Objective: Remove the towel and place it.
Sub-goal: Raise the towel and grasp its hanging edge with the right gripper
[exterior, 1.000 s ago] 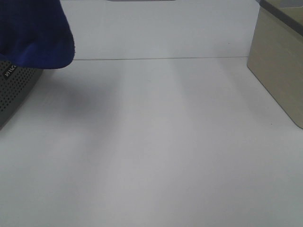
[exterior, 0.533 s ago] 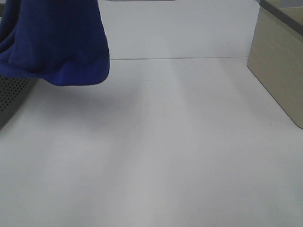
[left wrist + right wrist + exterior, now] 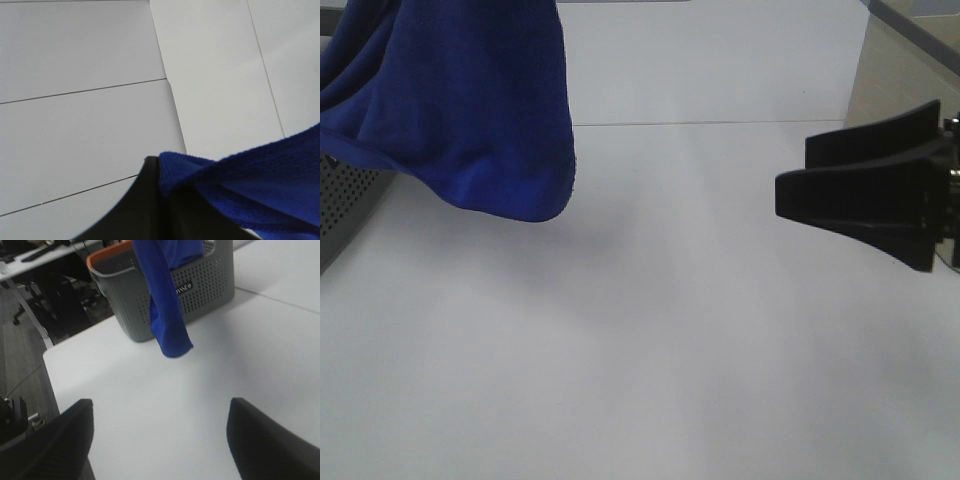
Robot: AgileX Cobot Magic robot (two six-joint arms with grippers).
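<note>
Since a second ago the towel (image 3: 470,110) has swung farther out over the table (image 3: 650,340) and hangs lower, and the right gripper (image 3: 792,172) has come in from the right edge, jaws spread wide and holding nothing. The left gripper (image 3: 157,172) is clamped tight on the cloth, which dangles in front of the grey basket (image 3: 200,290); the basket's small dark label is too blurred to read. A broad stretch of tabletop separates towel and right gripper, with a beige box (image 3: 895,80) at the far right edge; the towel's top is cut off, and its tip hangs clear of the table.
</note>
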